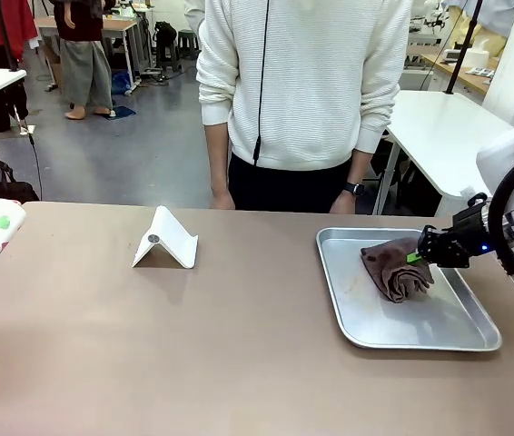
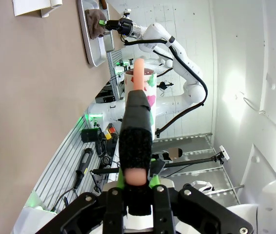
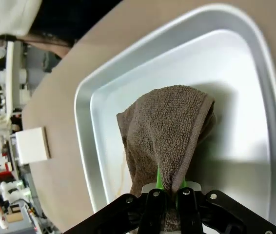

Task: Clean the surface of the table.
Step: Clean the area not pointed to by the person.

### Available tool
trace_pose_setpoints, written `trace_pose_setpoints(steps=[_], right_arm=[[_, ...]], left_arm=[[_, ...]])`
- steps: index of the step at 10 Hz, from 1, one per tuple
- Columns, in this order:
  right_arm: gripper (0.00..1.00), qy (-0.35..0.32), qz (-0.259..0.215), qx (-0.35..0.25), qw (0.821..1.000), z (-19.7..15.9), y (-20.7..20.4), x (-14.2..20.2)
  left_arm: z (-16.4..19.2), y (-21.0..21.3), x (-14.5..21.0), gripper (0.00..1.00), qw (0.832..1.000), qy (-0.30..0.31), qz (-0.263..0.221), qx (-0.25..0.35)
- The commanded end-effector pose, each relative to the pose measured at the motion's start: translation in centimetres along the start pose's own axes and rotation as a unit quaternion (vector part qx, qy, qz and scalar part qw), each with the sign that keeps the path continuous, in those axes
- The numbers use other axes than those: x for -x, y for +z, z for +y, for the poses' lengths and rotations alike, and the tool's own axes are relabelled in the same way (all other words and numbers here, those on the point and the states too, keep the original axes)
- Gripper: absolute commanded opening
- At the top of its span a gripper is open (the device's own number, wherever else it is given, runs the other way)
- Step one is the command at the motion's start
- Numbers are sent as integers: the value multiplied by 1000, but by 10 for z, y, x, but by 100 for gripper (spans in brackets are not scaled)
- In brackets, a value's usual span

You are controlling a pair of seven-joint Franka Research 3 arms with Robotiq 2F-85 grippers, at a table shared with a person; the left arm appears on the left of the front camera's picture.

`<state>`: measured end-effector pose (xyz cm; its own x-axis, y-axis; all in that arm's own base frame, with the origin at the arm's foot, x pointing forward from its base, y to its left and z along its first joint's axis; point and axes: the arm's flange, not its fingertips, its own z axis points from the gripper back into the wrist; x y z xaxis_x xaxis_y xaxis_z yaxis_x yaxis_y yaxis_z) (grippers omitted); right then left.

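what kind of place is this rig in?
Probably a robotics lab: white-topped workbenches behind the person, cluttered equipment desks farther back, and a white jointed robot arm at the smooth tan-brown table.

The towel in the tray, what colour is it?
Greyish brown. The towel shows best in the right wrist view, pinched by the right gripper.

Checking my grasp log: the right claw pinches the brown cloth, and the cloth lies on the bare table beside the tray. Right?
Not quite. The right claw does pinch the brown cloth, but the cloth lies inside the metal tray, not on the bare table beside it. The right wrist view shows this.
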<state>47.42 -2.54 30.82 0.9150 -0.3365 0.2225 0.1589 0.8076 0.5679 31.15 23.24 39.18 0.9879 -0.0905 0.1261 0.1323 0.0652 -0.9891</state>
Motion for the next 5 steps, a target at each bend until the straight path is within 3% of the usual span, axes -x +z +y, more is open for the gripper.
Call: trace_pose_setpoints(steps=[1,3,5], right_arm=[[7,2,-32,-4,999,-11,-2,-9],[7,-10,-30,-5,999,-18,4,-16],[7,-46,-8,-46,998,-21,17,-28]], left_arm=[[-5,0,0,19,1000,1,-8,7],[-5,0,0,19,1000,1,-8,7],[-5,0,0,19,1000,1,-8,7]])
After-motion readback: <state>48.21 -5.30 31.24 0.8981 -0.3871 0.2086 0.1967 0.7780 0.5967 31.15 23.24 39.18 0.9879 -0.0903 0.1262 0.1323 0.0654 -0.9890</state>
